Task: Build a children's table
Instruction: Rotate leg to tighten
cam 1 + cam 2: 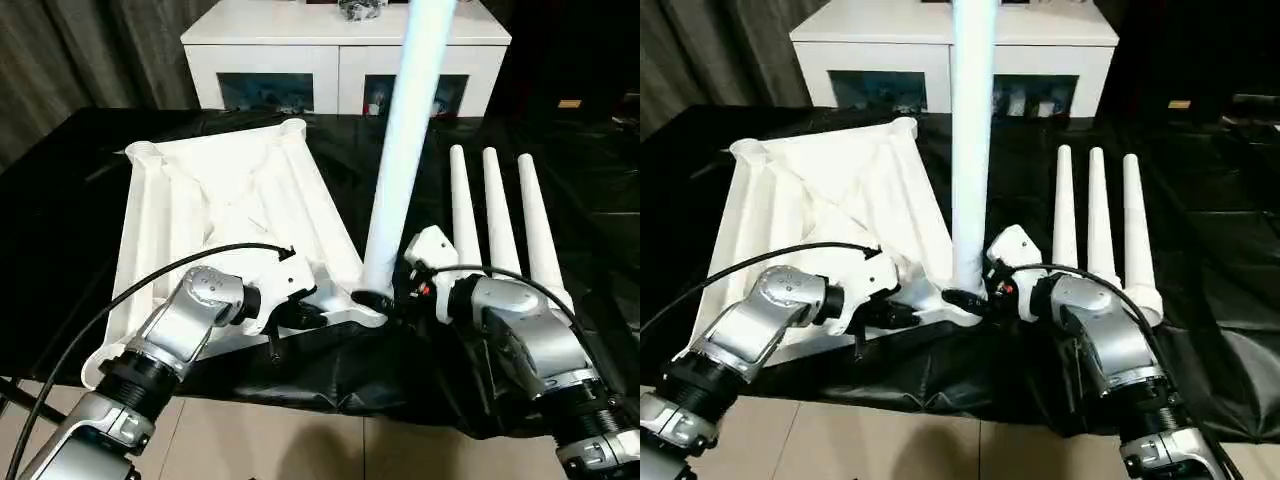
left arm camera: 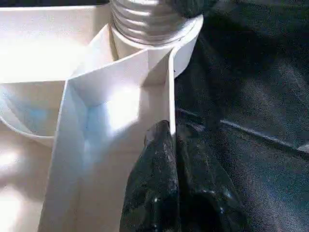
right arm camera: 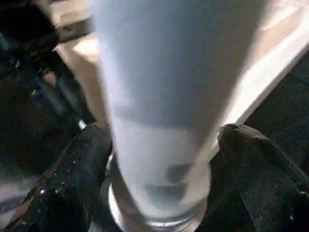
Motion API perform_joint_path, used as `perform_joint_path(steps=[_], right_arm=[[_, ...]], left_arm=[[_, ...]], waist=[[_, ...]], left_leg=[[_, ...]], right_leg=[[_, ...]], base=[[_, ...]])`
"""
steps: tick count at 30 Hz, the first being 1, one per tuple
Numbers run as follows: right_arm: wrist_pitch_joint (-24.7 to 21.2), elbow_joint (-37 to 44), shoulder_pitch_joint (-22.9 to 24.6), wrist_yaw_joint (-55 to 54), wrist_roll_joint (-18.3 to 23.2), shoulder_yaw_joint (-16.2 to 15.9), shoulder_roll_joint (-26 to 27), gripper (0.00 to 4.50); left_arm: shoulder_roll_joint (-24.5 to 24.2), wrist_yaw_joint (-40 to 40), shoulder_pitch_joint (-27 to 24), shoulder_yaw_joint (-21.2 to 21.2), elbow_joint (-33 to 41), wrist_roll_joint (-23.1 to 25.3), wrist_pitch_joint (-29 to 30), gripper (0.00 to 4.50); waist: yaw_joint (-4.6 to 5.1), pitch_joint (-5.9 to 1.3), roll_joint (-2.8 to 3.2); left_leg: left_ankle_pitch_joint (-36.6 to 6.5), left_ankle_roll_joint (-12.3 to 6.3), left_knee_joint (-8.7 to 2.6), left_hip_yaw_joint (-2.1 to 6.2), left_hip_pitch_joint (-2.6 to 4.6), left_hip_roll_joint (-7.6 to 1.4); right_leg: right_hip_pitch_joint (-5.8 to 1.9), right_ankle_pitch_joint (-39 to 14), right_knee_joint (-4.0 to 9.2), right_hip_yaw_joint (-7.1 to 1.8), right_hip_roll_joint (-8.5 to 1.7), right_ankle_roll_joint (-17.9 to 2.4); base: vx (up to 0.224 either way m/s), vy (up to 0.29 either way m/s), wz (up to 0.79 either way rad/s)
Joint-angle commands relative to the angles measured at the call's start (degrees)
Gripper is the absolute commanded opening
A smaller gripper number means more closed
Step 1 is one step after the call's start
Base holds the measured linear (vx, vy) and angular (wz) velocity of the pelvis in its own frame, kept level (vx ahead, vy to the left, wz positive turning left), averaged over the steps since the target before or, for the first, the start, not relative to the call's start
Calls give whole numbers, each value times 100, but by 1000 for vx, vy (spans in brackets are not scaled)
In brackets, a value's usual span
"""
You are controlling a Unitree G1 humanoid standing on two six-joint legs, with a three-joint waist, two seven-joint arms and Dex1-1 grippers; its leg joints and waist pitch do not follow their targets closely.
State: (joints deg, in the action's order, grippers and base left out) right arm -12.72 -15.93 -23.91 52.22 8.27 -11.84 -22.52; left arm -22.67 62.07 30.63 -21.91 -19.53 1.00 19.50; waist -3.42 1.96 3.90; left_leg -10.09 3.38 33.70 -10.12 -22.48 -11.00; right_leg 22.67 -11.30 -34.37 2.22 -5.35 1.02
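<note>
Left eye view looks down on a table covered in black cloth, with the white tabletop of the children's table lying upside down on it, ribs facing up. One leg stands upright in the near corner socket of that tabletop, rising out of the top of the picture. Three more legs lie side by side on the cloth, just to the right of the standing one, thin ends pointing away.

The left pincer is clenched on the near edge of the tabletop, close beside the socket; in the left wrist view its black fingers are pressed together over a thin white wall, with the leg's ribbed screw end sitting in the socket beyond.

The right pincer sits at the foot of the standing leg. In the right wrist view its two fingers stand apart on either side of the leg's base, with a gap showing on one side, so the grip looks released rather than tight.

Behind the table stands a white cabinet with dark glass doors.
</note>
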Motion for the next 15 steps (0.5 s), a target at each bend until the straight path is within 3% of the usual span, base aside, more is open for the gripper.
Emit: perform_joint_path(steps=[1, 2, 6, 14, 15], right_arm=[[120, 2, 60, 90, -92, -80, -67, 384], [126, 3, 65, 94, -105, -93, -71, 384], [160, 15, 95, 217, -120, -117, -116, 384], [269, -178, 47, 212, -180, -131, -62, 384], [277, -207, 40, 213, -193, -130, -47, 366]], left_arm=[[-34, 147, -78, -206, 62, 70, 71, 0], [-39, 150, -85, -205, 61, 73, 63, 0], [-49, 144, -120, -207, 78, 71, 75, 0], [-70, 150, -115, -221, 47, 76, 71, 0], [-74, 155, -112, -222, 45, 76, 74, 0]], waist=[[17, -356, -49], [15, -365, -83], [7, -365, -65], [16, -358, -58], [17, -361, -48]], left_leg=[[-864, -334, -365, 15, 134, -155], [-765, -396, -349, 12, 127, -150], [-743, -492, -339, 15, 127, -154], [-897, -428, -344, 18, 133, -154], [-903, -421, -344, 20, 136, -156]], right_leg=[[-268, 180, 279, -132, -203, -1565], [-275, 294, 270, -132, -200, -1580], [-271, 233, 265, -124, -203, -1619], [-266, 22, 277, -124, -199, -1609], [-264, 16, 276, -122, -195, -1609]], base=[[0, 0, 0], [0, 0, 0], [0, 0, 0], [0, 0, 0], [0, 0, 0]])
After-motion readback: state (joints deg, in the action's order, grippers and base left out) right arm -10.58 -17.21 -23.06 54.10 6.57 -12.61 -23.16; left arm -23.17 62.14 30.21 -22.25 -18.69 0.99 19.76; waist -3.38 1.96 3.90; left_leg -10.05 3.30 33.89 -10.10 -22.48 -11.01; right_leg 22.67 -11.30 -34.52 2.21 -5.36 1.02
